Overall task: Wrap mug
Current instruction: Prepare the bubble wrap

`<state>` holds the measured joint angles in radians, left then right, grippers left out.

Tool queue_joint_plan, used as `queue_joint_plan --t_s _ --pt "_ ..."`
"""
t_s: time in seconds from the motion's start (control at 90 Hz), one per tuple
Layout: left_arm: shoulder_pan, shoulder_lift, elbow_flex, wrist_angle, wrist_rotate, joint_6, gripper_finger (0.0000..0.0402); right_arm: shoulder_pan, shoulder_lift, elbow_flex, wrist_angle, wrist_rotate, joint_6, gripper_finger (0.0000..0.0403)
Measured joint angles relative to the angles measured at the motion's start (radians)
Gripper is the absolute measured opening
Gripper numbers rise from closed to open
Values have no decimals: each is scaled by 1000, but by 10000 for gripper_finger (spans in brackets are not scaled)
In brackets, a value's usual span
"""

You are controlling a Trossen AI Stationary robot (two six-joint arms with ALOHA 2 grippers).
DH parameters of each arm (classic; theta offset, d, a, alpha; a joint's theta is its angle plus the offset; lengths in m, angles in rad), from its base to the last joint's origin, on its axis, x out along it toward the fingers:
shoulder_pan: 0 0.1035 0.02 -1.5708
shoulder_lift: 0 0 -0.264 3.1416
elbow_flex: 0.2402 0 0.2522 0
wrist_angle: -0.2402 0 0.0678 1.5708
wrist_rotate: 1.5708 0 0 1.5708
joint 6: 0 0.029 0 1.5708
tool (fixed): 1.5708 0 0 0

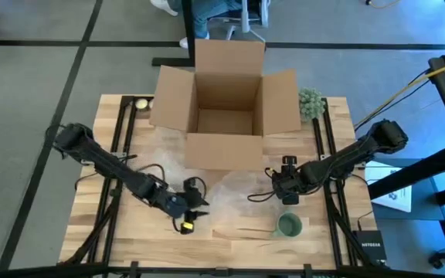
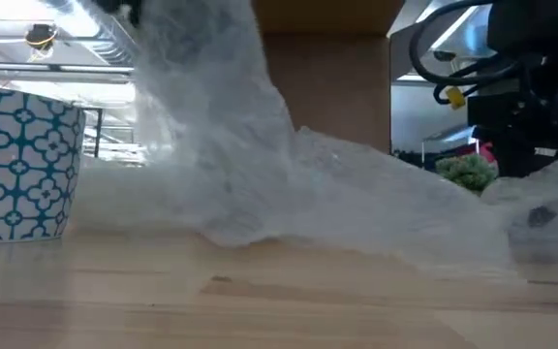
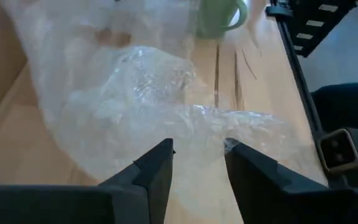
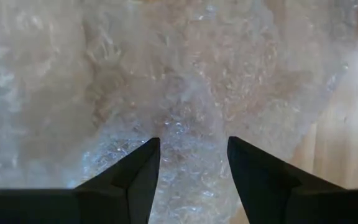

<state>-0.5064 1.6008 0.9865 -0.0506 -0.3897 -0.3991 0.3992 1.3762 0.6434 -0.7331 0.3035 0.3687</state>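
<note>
A clear sheet of bubble wrap (image 1: 234,189) lies crumpled on the wooden table between my two grippers. In the low view it rises in a peak (image 2: 201,97) toward the top edge. The mug (image 1: 289,225), green inside and outside (image 2: 17,165), stands upright on the table near the front edge, right of the wrap. My left gripper (image 1: 195,202) is open at the wrap's left edge (image 3: 197,134). My right gripper (image 1: 284,185) is open and points down over the wrap's right part (image 4: 188,124). My left gripper has the wrap's near edge (image 3: 197,134) just ahead of its open fingers; I cannot tell whether they touch it. My right gripper stands over the wrap (image 4: 188,143) from above with its fingers apart; whether the fingertips touch the sheet cannot be told.
An open cardboard box (image 1: 226,108) stands at the table's far middle, its flaps spread. A green plant-like ball (image 1: 311,100) sits right of the box and a small round thing (image 1: 140,103) left of it. Bare wood lies along the front left.
</note>
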Motion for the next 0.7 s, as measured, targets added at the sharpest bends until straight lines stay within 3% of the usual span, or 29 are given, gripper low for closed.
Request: queue_joint_plan --t_s 0.356,0.511,0.6,0.7 --pt "67 189 149 11 -15 104 129 0 0 82 6 -1 -34 177" --pt "83 219 155 7 -13 109 129 0 0 92 109 -17 -58 177" --pt "85 225 155 -32 -12 92 129 1 0 93 152 -26 -67 177" --pt "77 191 182 -186 -15 59 129 1 0 93 90 -34 -63 177"
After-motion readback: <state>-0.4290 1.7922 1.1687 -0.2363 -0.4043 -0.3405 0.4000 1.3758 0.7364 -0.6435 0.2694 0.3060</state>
